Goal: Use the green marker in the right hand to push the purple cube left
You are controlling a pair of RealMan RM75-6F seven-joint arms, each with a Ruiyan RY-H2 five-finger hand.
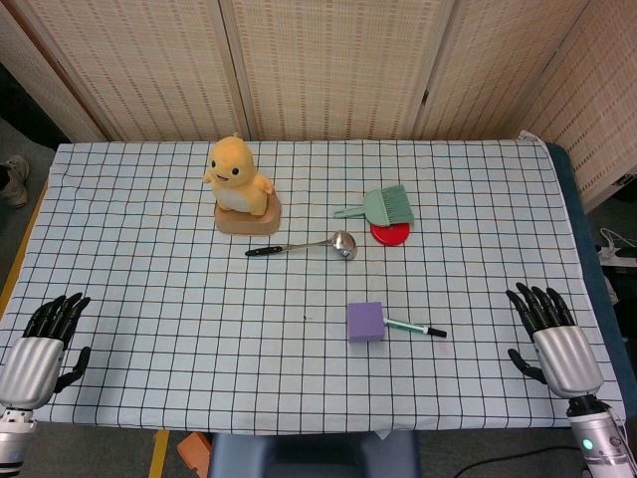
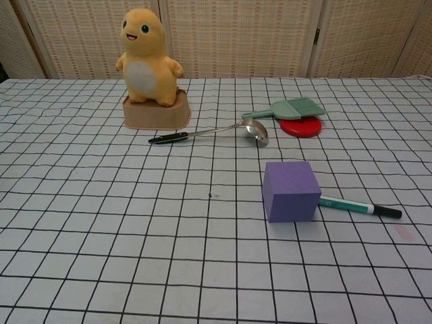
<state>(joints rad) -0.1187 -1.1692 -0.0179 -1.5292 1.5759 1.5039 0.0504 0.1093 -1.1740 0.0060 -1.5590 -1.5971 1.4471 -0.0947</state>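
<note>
Marker [image 1: 415,328], green, lies untouched just right of purple cube [image 1: 365,322]. Right hand [image 1: 550,337] and left hand [image 1: 42,344], fingers apart, hold nothing; push not begun.

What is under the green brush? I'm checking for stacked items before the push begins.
A red disc lies under the green brush, whose bristle end overlaps the disc's far part. That covered part cannot be seen; nothing else shows beneath.
</note>
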